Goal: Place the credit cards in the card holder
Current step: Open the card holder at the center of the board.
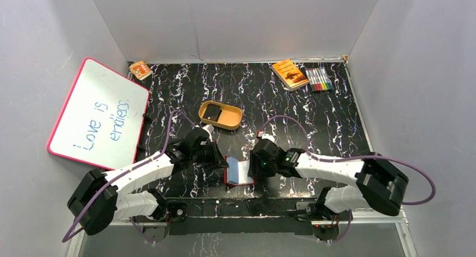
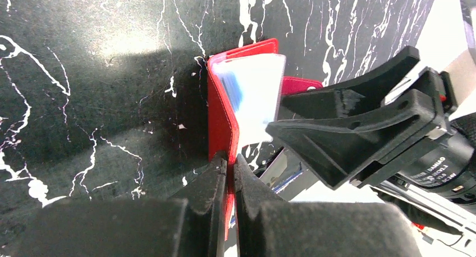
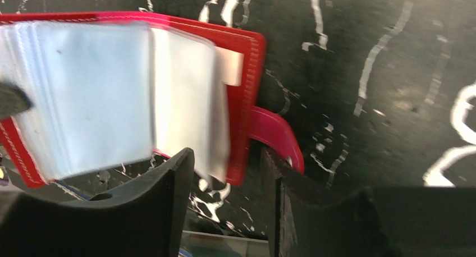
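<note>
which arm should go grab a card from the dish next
Right, probably: the right gripper is open at the wallet's edge, gripping nothing, while the left gripper is pinching its cover.

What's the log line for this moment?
left claw: shut on wallet cover | right claw: open at wallet's tab edge | wallet: open, pockets showing | card: in dish

— What do I log for the body?
— Two entries: left arm (image 1: 140, 170) and right arm (image 1: 331, 167), white links, black joint housings. Purple cable (image 1: 434, 185) on each. Fingers (image 3: 163, 206) matte black. Green light (image 1: 264, 163) at right wrist; white lettering (image 2: 435, 168) on its motor.
</note>
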Motion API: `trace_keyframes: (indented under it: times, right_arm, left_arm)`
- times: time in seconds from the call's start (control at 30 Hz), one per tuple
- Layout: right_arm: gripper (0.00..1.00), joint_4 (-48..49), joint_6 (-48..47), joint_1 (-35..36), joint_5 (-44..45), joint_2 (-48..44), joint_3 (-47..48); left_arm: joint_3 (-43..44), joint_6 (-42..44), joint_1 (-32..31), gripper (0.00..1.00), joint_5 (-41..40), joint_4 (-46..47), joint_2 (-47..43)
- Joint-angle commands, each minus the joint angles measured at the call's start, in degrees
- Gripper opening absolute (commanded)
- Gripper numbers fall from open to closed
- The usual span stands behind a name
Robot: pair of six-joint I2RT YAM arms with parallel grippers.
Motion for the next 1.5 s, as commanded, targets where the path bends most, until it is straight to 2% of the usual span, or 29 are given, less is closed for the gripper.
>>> trace_keyframes:
  times: [0.0, 0.2, 0.33, 0.47, 0.73, 0.93, 1.47]
  right_arm:
    - [0.59, -6.9, 0.4, -1.5, 4.5, -7.9, -1.1]
    - [0.62, -11.8, -4.6, -1.7, 6.8, -21.0, 2.8]
    - [0.61, -4.3, -10.5, -1.7, -1.5, -25.1, 4.8]
    - [0.64, 1.7, -11.2, -1.5, -11.1, -17.2, 8.0]
    - [0.76, 14.0, -6.7, -1.3, -10.7, -5.6, 6.5]
    - [0.79, 14.9, -6.7, -1.3, -10.6, -0.6, 7.4]
    - [0.74, 13.1, -6.7, -1.3, -11.0, 6.8, 9.2]
  left_arm:
    - [5.0, -0.5, 0.0, 0.0, -2.0, -6.2, -1.3]
    - [10.2, -0.5, 0.0, 0.0, -6.8, -14.5, -0.2]
    - [12.4, -0.9, 0.0, 0.0, -8.5, -17.1, 0.9]
    - [13.1, -2.3, 0.0, 0.0, -8.9, -17.4, 2.4]
    - [13.2, -3.9, 0.0, 0.0, -8.2, -16.4, 3.0]
    - [12.8, -3.8, 0.0, 0.0, -7.8, -15.8, 3.0]
    - [10.8, -4.5, 0.0, 0.0, -7.1, -14.5, 1.6]
